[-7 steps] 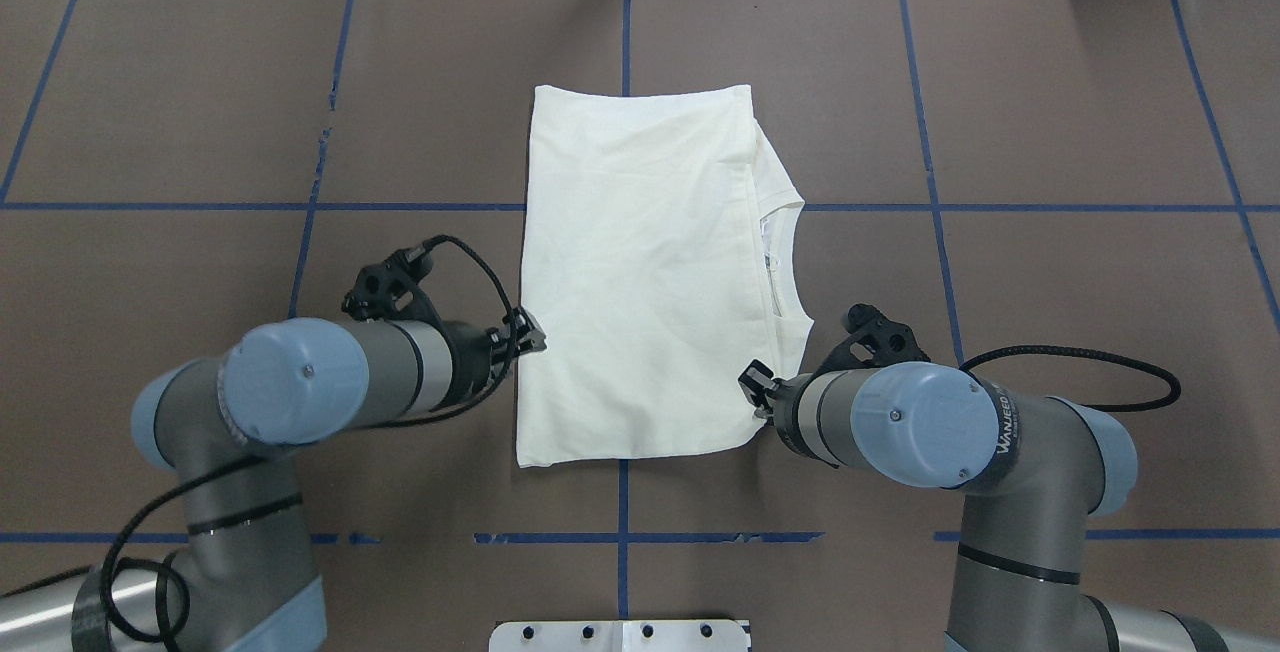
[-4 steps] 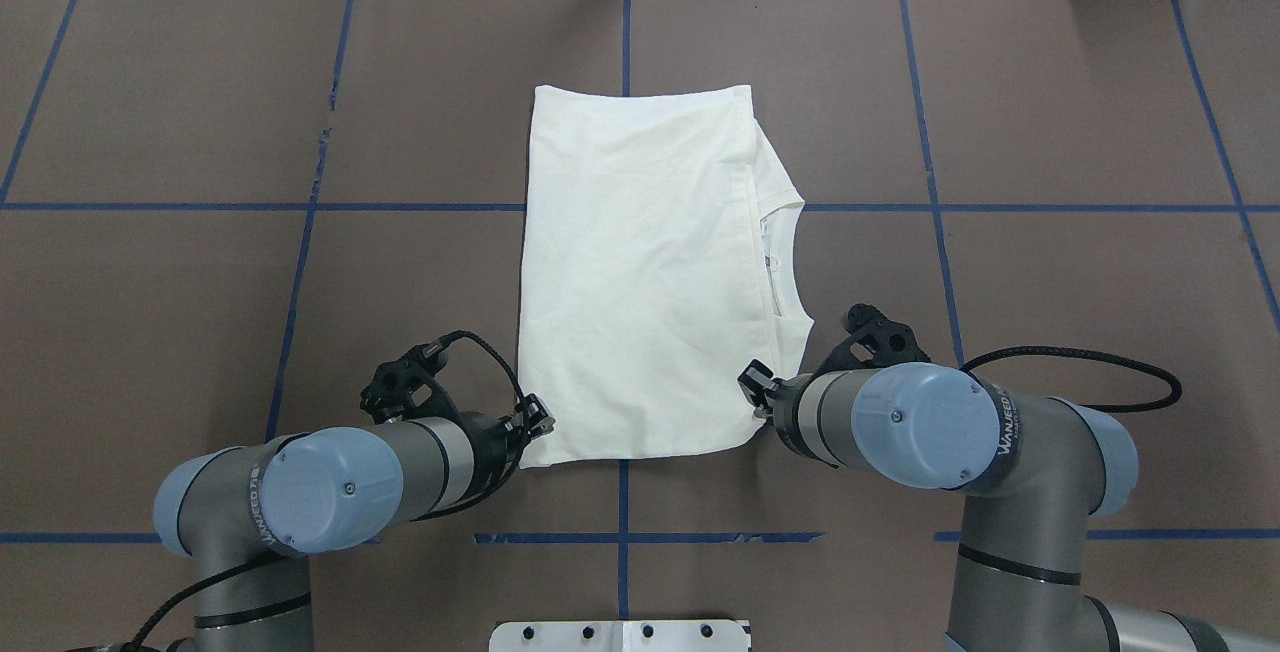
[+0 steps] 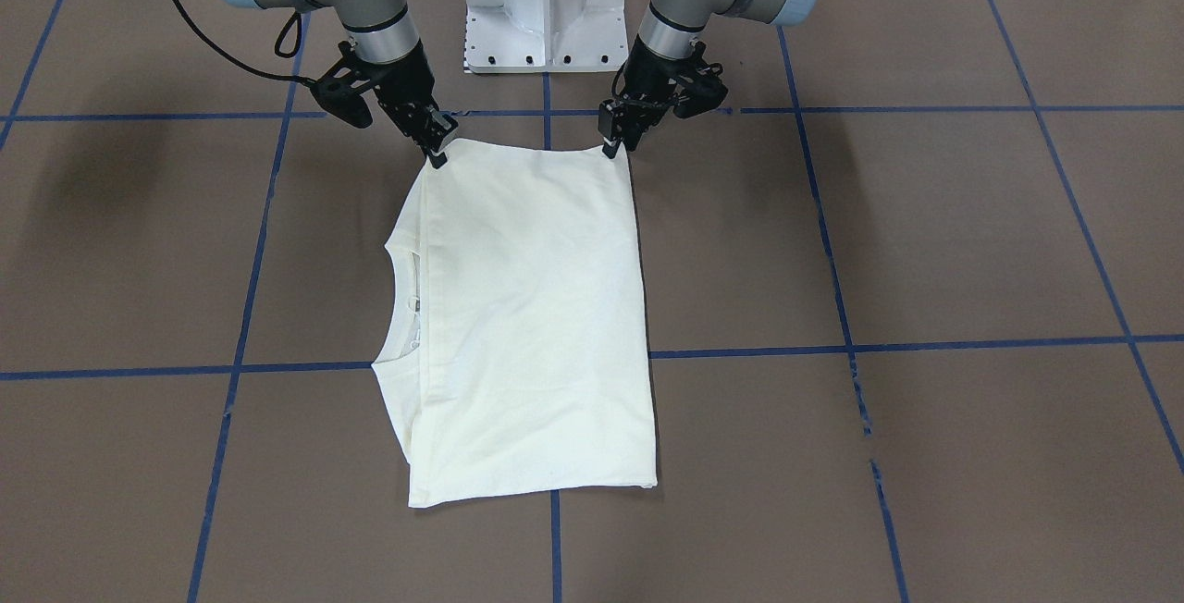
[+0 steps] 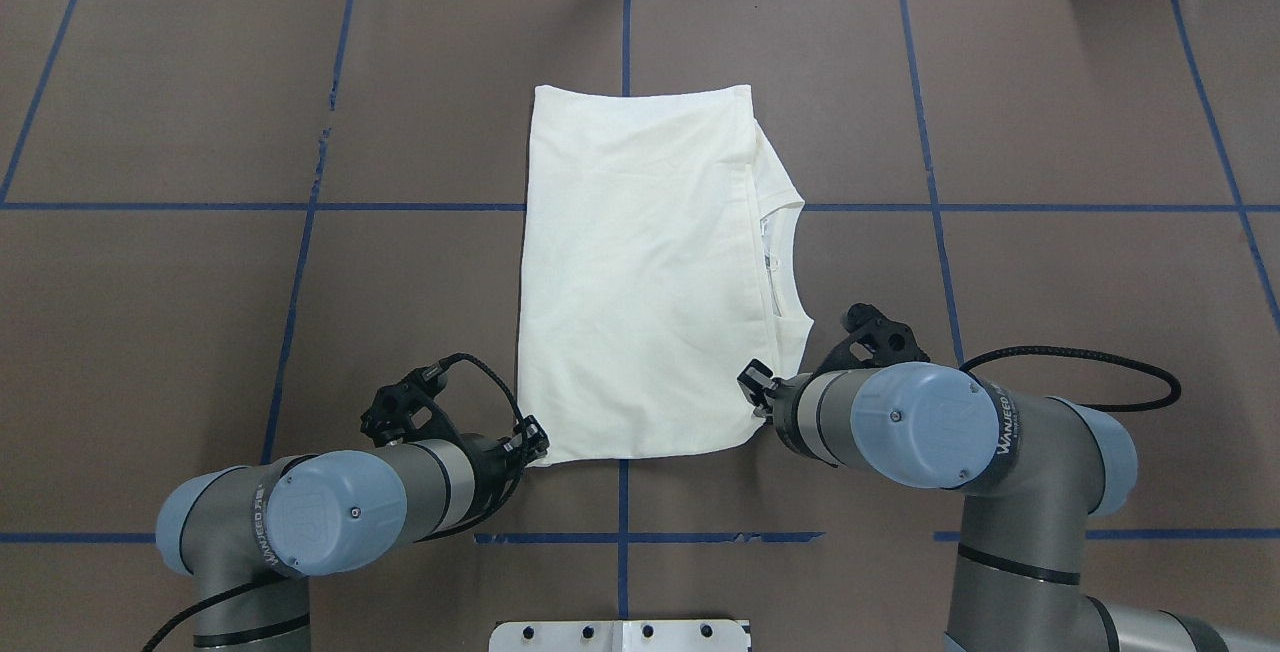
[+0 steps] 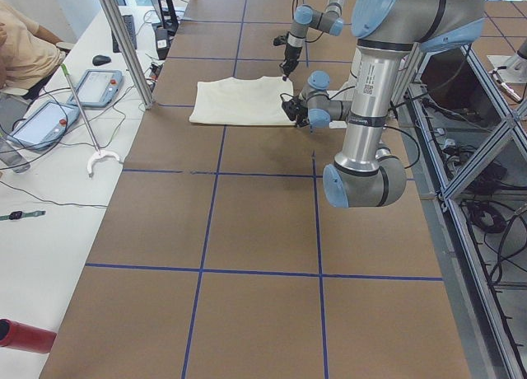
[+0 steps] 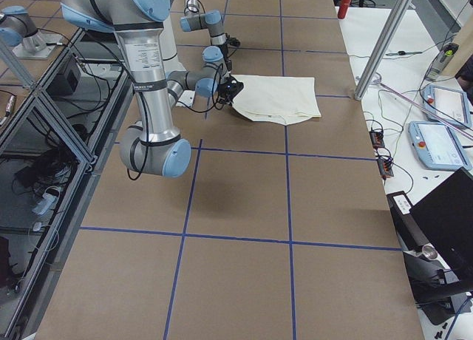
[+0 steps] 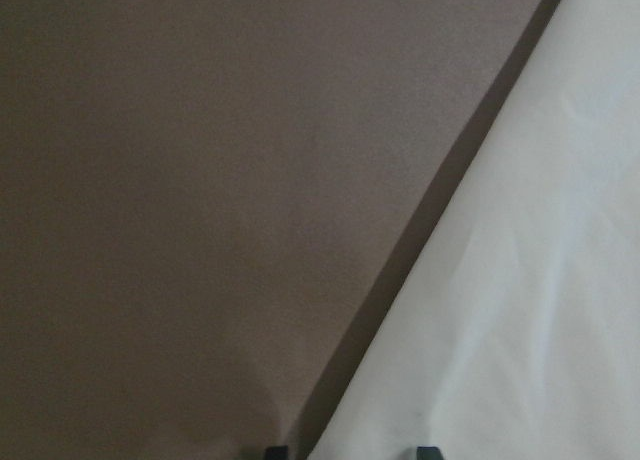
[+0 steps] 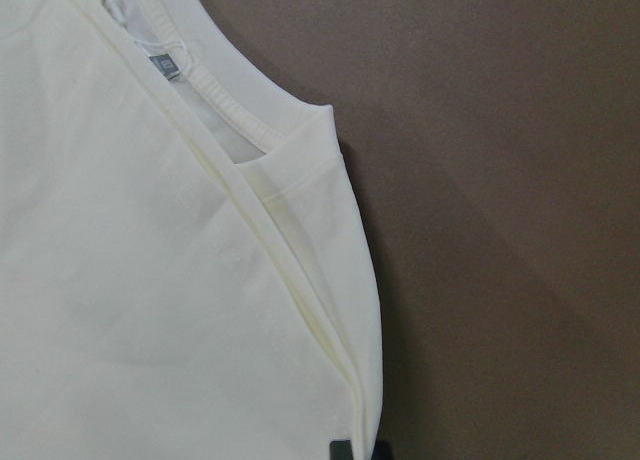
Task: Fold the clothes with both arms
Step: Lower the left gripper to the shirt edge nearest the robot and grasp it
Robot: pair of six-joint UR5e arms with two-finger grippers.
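Note:
The cream-white T-shirt (image 4: 640,272) lies folded flat, plain side up, collar to the robot's right; its print is hidden. My left gripper (image 4: 537,440) is at the shirt's near left corner. In the left wrist view (image 7: 348,450) the fingertips (image 7: 428,450) stand apart astride the shirt's edge (image 7: 520,280), so it is open. My right gripper (image 4: 752,387) is at the near right corner. In the right wrist view (image 8: 360,448) its fingertips are close together on the shirt's edge beside the collar. The front view shows the left gripper (image 3: 610,145) and the right gripper (image 3: 435,152) at the two corners of the shirt (image 3: 527,307).
The brown table (image 4: 200,282) is marked with blue tape lines. The white pedestal base (image 3: 541,2) stands just behind the grippers. A metal post (image 5: 123,41), control tablets (image 5: 99,86) and a seated person (image 5: 20,41) are on the far side table.
My left arm has moved back along the shirt's left edge to its near left corner. The right arm and the shirt have not moved.

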